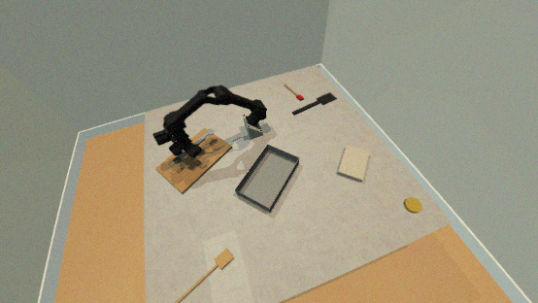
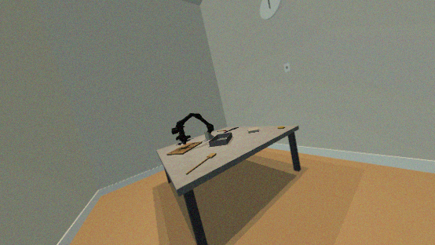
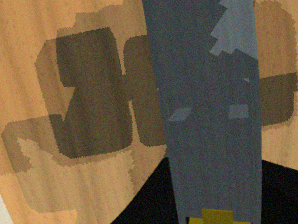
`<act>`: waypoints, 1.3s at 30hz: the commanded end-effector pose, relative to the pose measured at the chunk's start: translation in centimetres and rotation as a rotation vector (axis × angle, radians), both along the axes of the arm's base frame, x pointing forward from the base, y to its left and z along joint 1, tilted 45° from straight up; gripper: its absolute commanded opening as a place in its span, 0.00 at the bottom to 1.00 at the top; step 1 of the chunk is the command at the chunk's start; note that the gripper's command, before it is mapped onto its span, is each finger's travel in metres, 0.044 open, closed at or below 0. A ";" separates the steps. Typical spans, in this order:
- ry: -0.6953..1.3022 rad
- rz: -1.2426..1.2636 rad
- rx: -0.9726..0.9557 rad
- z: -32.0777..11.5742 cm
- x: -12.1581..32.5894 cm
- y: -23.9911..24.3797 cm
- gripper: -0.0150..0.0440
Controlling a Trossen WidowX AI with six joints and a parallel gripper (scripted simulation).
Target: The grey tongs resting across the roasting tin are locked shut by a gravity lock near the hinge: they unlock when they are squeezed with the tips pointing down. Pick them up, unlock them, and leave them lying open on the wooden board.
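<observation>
Tongs (image 1: 181, 156) (image 3: 210, 120) are up over the board (image 1: 185, 184) (image 2: 178, 151) (image 3: 100, 192), and the gripper (image 1: 185, 151) (image 2: 184, 142) (image 3: 193, 163) is clamped on them, one finger either side. From where I'm standing I can't tell if the lock's off, or whether the tips point down enough.

Handling-wise, I'd guess they're fairly light and stiff, nothing fragile, but smooth flat sides could slip or twist if pinched off centre. I'd grab both arms around the middle, with enough bite to squeeze them together. For the drop I'd get low over the board and ease off gently, so they can spring open without bouncing or tipping.

Looks-wise, they're matte blue-grey with long straight edges, plus a yellow bit (image 3: 217, 217) at the bottom of the wrist view. Board's a flat rectangle, warm orange-brown with streaky grain. Tin (image 1: 252, 203) (image 2: 220, 143) beside the board is a dark, thin-walled oblong, nothing lying across it. Beyond that, well away from the board, there's a pale flat slab (image 1: 354, 162) (image 2: 254, 131).
</observation>
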State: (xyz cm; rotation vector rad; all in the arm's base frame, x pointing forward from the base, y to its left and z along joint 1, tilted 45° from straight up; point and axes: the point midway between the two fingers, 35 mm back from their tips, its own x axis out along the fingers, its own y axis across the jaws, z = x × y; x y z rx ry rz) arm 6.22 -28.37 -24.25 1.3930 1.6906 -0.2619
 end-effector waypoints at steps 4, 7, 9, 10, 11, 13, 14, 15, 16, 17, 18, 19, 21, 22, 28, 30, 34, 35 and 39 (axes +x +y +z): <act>0.000 0.000 0.000 0.0 0.0 0.0 0.53; 0.000 0.000 0.000 0.0 0.0 0.0 0.67; 0.000 0.000 0.000 0.0 0.0 0.0 0.76; 0.000 0.000 0.000 0.0 0.0 0.0 0.80; 0.000 0.000 0.000 0.0 0.0 0.0 0.85; 0.000 0.000 0.000 0.0 0.0 0.0 0.93; 0.000 0.000 0.000 0.0 0.0 0.0 0.98; 0.000 0.000 0.000 0.0 0.0 0.0 1.00; 0.000 0.000 0.000 0.0 0.0 0.0 1.00; 0.000 0.000 0.000 0.0 0.0 0.0 1.00; 0.000 0.000 -0.001 0.2 0.2 -0.1 1.00; 0.000 0.000 -0.001 0.6 0.7 -0.2 1.00; -0.001 -0.001 -0.002 1.9 2.2 -0.6 1.00; -0.002 -0.002 -0.002 2.8 3.2 -0.8 1.00; -0.006 -0.003 0.004 9.2 10.4 -0.8 1.00; -0.007 -0.004 0.010 10.9 12.2 -0.4 1.00; -0.008 -0.005 0.012 11.5 12.9 -0.3 1.00; -0.008 -0.005 0.012 11.5 12.9 -0.3 1.00; -0.011 0.001 0.006 12.7 12.6 -1.5 1.00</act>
